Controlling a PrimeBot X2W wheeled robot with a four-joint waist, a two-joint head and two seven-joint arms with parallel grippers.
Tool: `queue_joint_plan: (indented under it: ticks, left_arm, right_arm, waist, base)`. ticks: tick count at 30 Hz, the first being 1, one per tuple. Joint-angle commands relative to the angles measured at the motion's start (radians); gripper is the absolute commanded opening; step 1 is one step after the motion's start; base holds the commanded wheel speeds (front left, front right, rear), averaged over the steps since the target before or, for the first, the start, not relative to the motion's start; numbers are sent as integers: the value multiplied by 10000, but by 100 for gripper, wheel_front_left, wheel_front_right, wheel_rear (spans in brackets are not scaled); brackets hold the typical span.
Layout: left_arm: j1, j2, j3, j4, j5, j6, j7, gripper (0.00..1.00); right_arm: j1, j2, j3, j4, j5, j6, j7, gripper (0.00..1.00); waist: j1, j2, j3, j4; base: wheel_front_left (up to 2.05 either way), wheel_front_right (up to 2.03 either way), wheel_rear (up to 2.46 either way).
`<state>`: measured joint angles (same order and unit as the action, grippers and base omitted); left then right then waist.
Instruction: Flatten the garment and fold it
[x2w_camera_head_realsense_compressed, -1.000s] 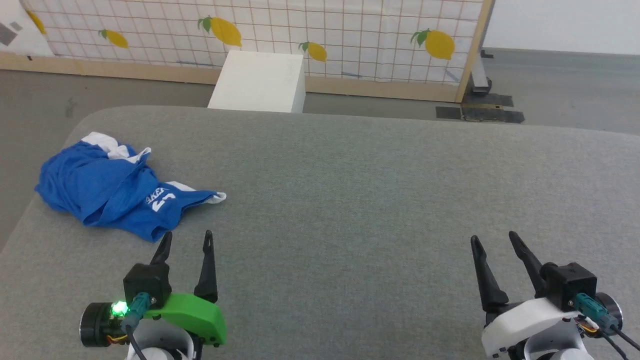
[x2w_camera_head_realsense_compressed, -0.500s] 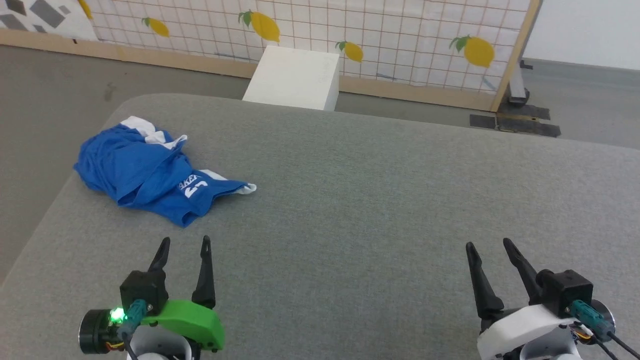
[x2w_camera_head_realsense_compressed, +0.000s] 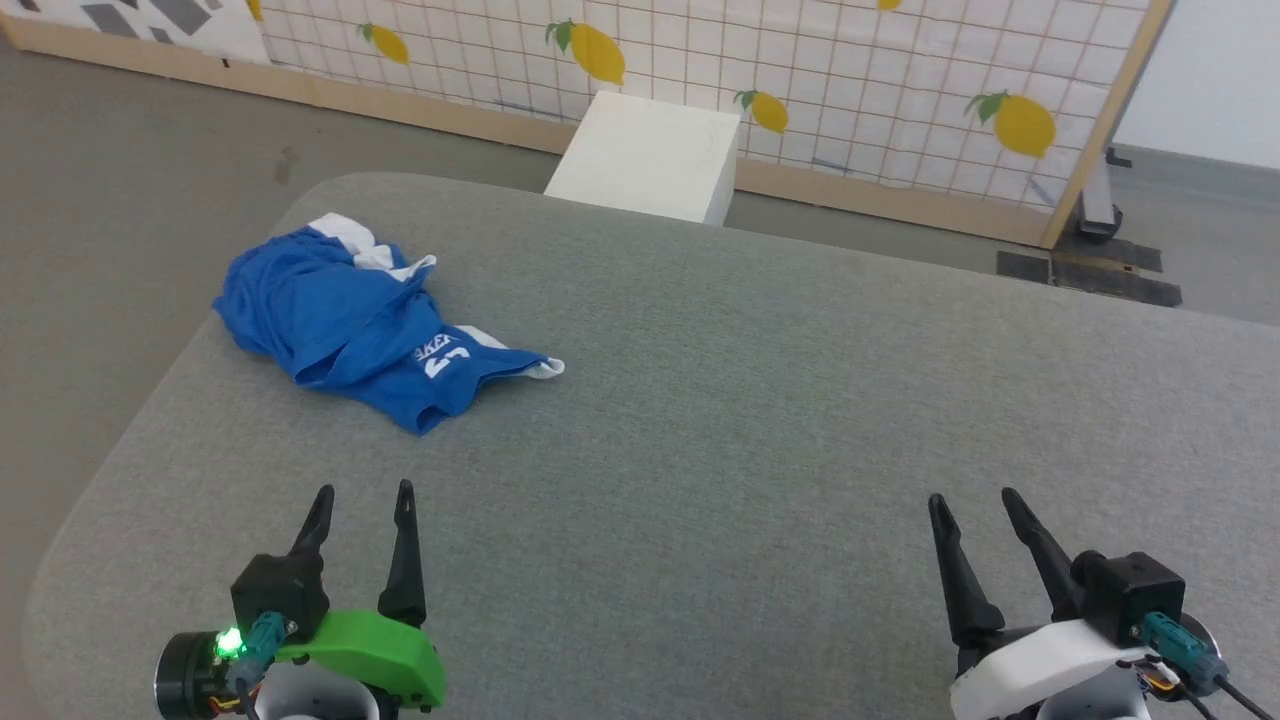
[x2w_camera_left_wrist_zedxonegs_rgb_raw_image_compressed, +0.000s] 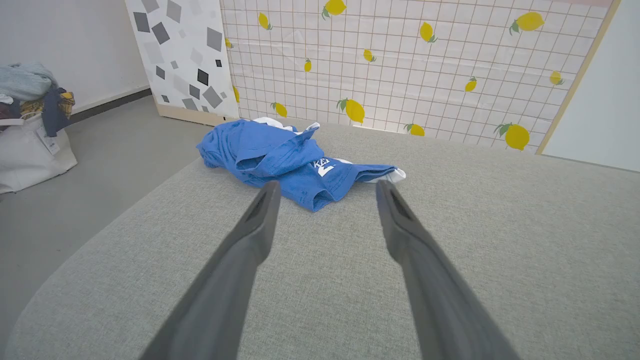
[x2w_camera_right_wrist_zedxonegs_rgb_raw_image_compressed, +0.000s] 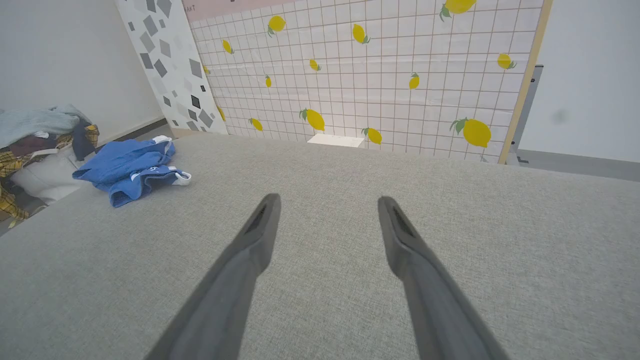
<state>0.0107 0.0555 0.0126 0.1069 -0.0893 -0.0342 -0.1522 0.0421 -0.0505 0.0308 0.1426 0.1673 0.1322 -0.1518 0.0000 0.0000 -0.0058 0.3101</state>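
The garment (x2w_camera_head_realsense_compressed: 350, 325), royal-blue shorts with white stripes and white print, lies crumpled near the far left corner of the grey padded table (x2w_camera_head_realsense_compressed: 750, 400). It also shows ahead of the fingers in the left wrist view, garment (x2w_camera_left_wrist_zedxonegs_rgb_raw_image_compressed: 285, 157), and far to the left in the right wrist view, garment (x2w_camera_right_wrist_zedxonegs_rgb_raw_image_compressed: 127, 170). My left gripper (x2w_camera_head_realsense_compressed: 362, 492) hovers open above the table's near left, a short way short of the shorts. My right gripper (x2w_camera_head_realsense_compressed: 970, 497) is open at the near right, far from them. Both hold nothing.
A white box (x2w_camera_head_realsense_compressed: 650, 155) stands on the floor behind the table, before a lemon-print grid panel (x2w_camera_head_realsense_compressed: 800, 80). A white bag heaped with clothes (x2w_camera_left_wrist_zedxonegs_rgb_raw_image_compressed: 27, 125) sits on the floor to the left. The table's left edge (x2w_camera_head_realsense_compressed: 130, 420) drops to grey floor.
The head camera has turned left, so the whole scene has shifted right in the picture. The garment lies as before. Both grippers stay open in about the same spots.
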Motion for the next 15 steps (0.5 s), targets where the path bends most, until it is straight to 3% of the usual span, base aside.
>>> queue_joint_plan:
  ticks: [1,15]
  left_arm:
    - [174,-33,8,48,-98,-14,-124,100]
    - [241,-39,11,196,-265,-39,-411,100]
  right_arm:
    - [102,2,32,78,125,-9,-122,100]
    - [118,2,121,364,401,-11,-411,100]
  waist:
    - [0,0,-26,104]
    - [0,0,-3,577]
  base:
    - [0,0,0]
    - [0,0,0]
